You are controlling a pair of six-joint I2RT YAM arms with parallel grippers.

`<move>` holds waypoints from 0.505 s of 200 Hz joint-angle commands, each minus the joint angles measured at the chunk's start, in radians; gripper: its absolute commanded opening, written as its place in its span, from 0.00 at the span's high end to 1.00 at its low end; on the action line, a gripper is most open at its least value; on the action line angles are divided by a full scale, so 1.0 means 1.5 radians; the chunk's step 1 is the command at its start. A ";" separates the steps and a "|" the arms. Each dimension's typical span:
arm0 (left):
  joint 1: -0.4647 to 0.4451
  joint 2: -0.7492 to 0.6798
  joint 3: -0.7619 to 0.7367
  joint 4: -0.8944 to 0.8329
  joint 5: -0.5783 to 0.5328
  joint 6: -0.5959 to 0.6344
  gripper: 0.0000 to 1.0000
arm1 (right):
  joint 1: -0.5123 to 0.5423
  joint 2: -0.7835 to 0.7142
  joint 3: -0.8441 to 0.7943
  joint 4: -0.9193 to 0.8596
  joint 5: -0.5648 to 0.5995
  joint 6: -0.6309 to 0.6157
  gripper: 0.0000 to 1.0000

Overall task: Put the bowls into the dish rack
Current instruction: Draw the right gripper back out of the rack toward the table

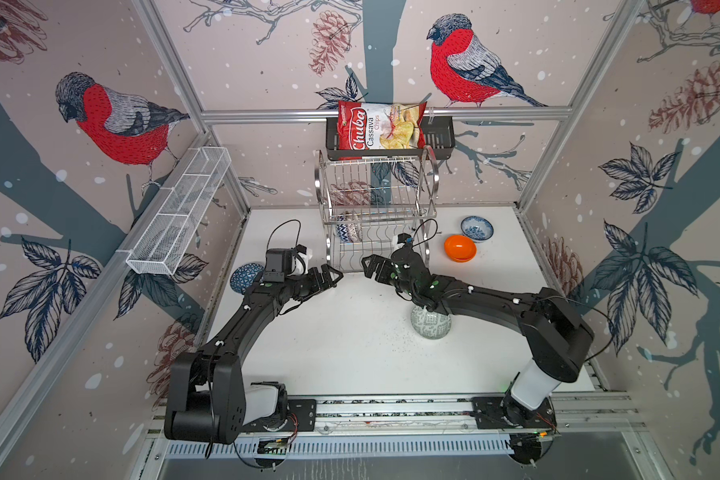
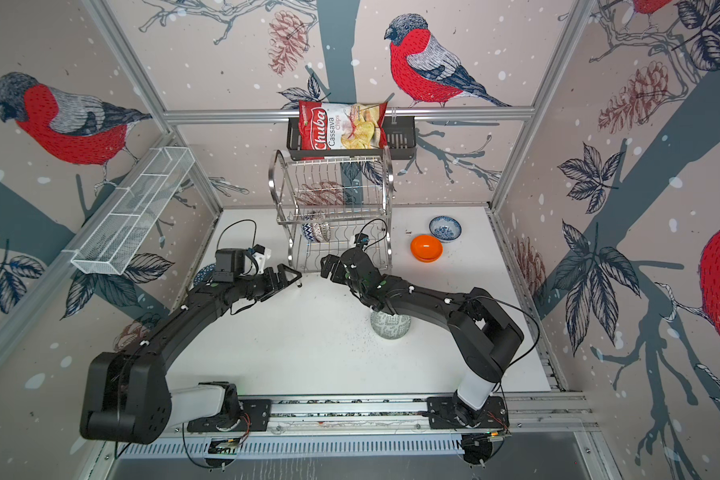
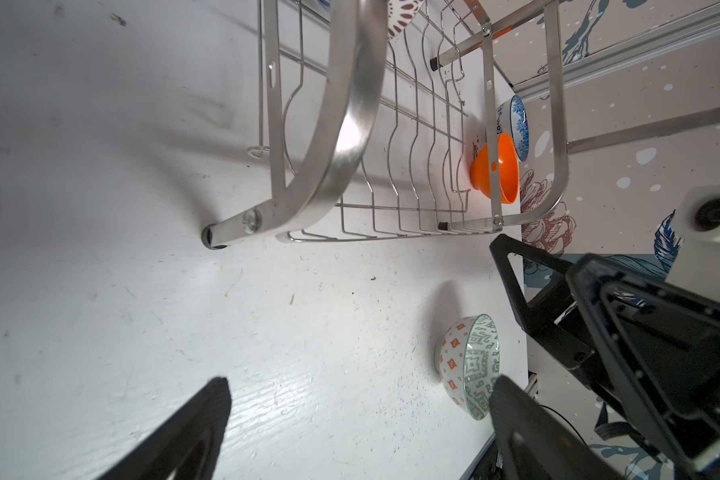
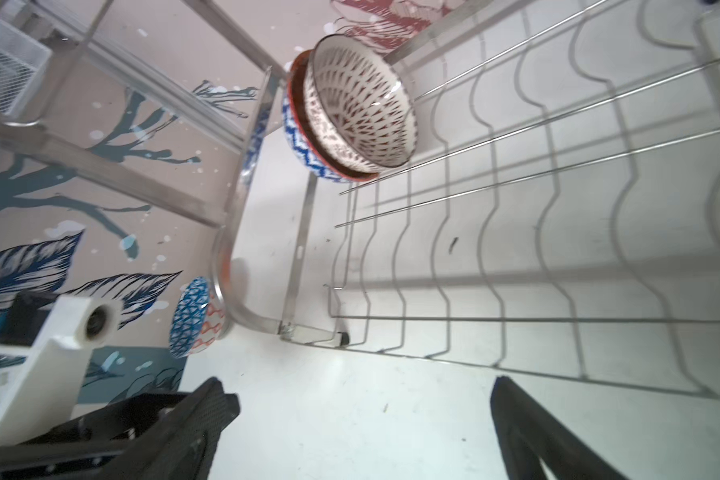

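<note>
The steel dish rack (image 1: 434,178) stands at the back of the table. Two nested patterned bowls (image 1: 348,232) lean in its lower tier, a white one (image 4: 358,112) inside a blue zigzag one (image 4: 304,141). A dark blue geometric bowl (image 1: 242,278) sits left, partly behind my left arm. An orange bowl (image 1: 460,248) and a white-blue floral bowl (image 1: 476,228) sit right of the rack. A grey-green patterned bowl (image 1: 430,328) lies partly under my right arm. My left gripper (image 1: 334,277) and right gripper (image 1: 366,268) hover open and empty, facing each other before the rack.
A long white mesh basket (image 1: 179,212) hangs on the left wall. A black basket (image 1: 441,137) with a chips bag (image 1: 379,124) hangs above the rack. White table (image 1: 341,353) spreads between the arms; a metal rail (image 1: 391,409) runs along its front edge.
</note>
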 commanded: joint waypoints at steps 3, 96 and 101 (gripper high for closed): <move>-0.003 -0.004 0.008 0.009 0.008 0.000 0.03 | 0.000 -0.021 0.005 -0.058 0.058 0.013 0.00; -0.082 -0.002 0.035 -0.013 -0.005 0.023 0.03 | -0.025 -0.062 0.004 -0.297 0.168 0.114 0.00; -0.089 -0.002 0.033 -0.013 -0.007 0.022 0.03 | -0.026 -0.067 -0.004 -0.309 0.178 0.115 0.00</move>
